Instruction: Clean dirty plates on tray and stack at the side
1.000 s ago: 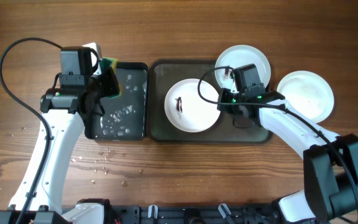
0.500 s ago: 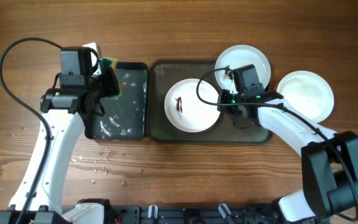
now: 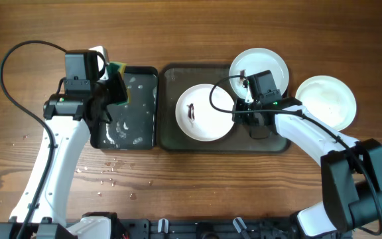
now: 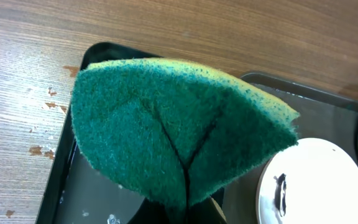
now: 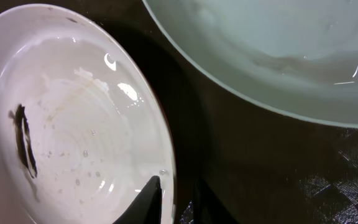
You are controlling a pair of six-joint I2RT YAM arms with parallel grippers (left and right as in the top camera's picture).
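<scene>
A dirty plate [image 3: 207,119] with a dark smudge lies in the middle of the large dark tray [image 3: 171,139]. My right gripper [image 3: 239,113] is at its right rim. In the right wrist view the fingers [image 5: 174,198] straddle the rim of this plate [image 5: 73,124]. A second white plate [image 3: 264,61] sits at the tray's far right corner, and it also shows in the right wrist view [image 5: 278,50]. A third plate [image 3: 325,101] lies on the table right of the tray. My left gripper [image 3: 115,86] is shut on a green sponge [image 4: 179,118].
A smaller black tray [image 3: 148,139] holding water and foam stands left of the large tray, under the sponge. Water drops [image 3: 111,169] lie on the wood in front of it. The arms' cables loop over the table.
The right gripper has shifted very slightly at the plate's rim. The left arm and sponge have not moved. The foam in the black tray has drifted.
</scene>
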